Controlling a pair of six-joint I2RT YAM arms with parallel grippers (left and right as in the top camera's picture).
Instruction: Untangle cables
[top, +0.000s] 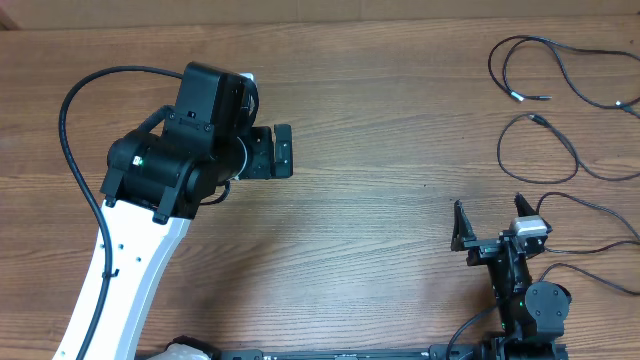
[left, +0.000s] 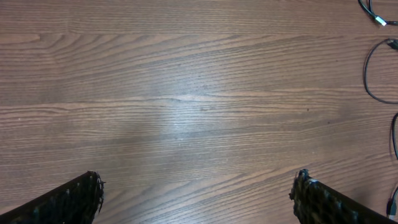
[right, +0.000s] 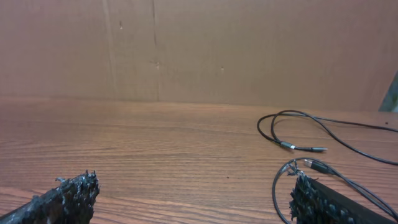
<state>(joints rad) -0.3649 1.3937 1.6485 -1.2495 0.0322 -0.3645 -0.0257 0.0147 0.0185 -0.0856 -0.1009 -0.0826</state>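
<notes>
The cables (top: 574, 158) are spread at 3 o'clock on the table (top: 380, 235). The right tool (top: 490, 222) is held wide beside them, likely ready to grab. The left tool (top: 283, 152) is also held wide, empty.

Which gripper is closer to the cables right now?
Right. The right gripper sits right beside the cables, at their lower loops; the left gripper is far off to their left.

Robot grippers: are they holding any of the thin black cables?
No, nothing is held. The left gripper and right gripper are both open and empty; the thin black cables lie loose on the brown wooden table.
</notes>
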